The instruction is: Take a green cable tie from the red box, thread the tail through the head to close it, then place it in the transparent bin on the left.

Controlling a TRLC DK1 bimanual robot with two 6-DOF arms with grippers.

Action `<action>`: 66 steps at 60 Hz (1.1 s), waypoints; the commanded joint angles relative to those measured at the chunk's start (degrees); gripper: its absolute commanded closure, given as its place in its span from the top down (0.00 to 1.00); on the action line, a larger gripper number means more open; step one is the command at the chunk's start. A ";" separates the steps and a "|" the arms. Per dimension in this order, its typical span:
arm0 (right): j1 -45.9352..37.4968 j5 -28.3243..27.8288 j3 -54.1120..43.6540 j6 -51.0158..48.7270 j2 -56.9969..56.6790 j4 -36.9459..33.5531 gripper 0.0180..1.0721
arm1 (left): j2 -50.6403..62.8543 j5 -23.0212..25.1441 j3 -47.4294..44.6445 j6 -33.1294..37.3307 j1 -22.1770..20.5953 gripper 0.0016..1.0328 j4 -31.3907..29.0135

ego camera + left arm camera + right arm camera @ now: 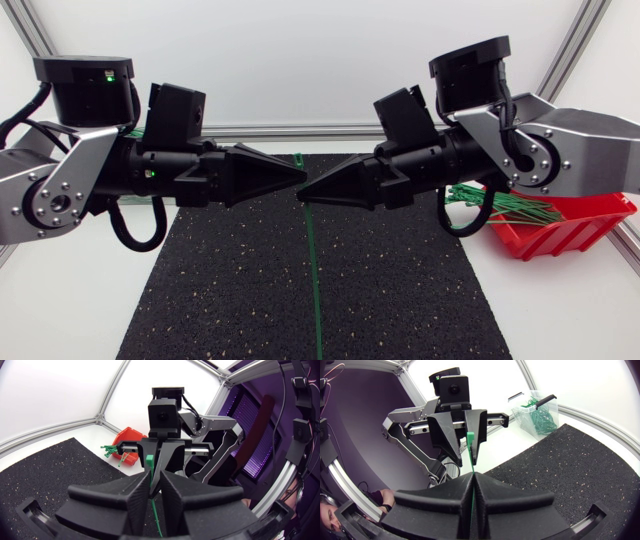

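The tie (312, 260) hung upright over the middle of the table (560, 310), head uppermost. The left tool (298, 177) and, just below it, the right tool (305, 193) were both clamped on its strap. It looked light, springy and slick, best held near the head and the tail.

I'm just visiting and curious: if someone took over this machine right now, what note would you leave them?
Left gripper: shut on the green cable tie near its head.
Right gripper: shut on it just below.
The tie hangs straight over the black mat, unthreaded.
Red box on the right; transparent bin holds other ties.
Done: one tie picked.
Left: thread the tail through the head, then bin it.
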 commanded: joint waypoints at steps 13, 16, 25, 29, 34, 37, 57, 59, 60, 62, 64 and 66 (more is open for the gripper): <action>-0.32 0.28 -1.84 1.52 -0.84 0.87 0.05 | 0.50 0.46 0.15 -1.48 -0.51 0.14 0.93; -0.41 0.28 -2.01 1.52 -0.93 0.87 0.05 | 0.50 0.38 0.07 -1.48 -0.42 0.14 0.84; -0.32 0.28 -2.19 1.61 -1.37 0.95 0.05 | 0.50 0.20 0.15 -1.48 -0.25 0.10 0.84; -0.41 0.28 -2.27 1.69 -1.46 1.04 0.05 | 0.50 0.11 0.15 -1.48 -0.33 0.08 0.84; -0.32 0.37 -2.36 1.78 -1.55 1.22 0.05 | 0.50 -0.06 0.07 -1.48 -0.33 0.04 0.84; -0.32 0.37 -2.45 1.87 -1.55 1.30 0.05 | 0.50 -0.15 0.15 -1.48 -0.33 0.04 0.84; 2.40 1.07 -2.54 2.05 -0.84 1.74 0.05 | -0.20 -1.29 -0.11 -1.48 -0.51 0.04 0.84; 2.66 1.25 -2.54 2.05 -0.76 1.74 0.05 | -0.29 -1.38 -0.20 -1.48 -0.51 0.04 0.84; 2.84 1.33 -2.45 2.05 -0.67 1.74 0.05 | -0.29 -1.38 -0.20 -1.48 -0.60 0.04 0.84; 3.28 1.69 -2.36 2.05 -0.41 1.66 0.05 | -0.29 -1.47 -0.20 -1.48 -0.68 0.04 0.84; 3.37 1.95 -2.36 2.05 -0.32 1.74 0.05 | -0.29 -1.47 -0.29 -1.48 -0.77 0.04 0.93; 3.63 2.13 -2.27 2.05 -0.05 1.74 0.05 | -0.38 -1.56 -0.37 -1.48 -0.86 0.04 0.84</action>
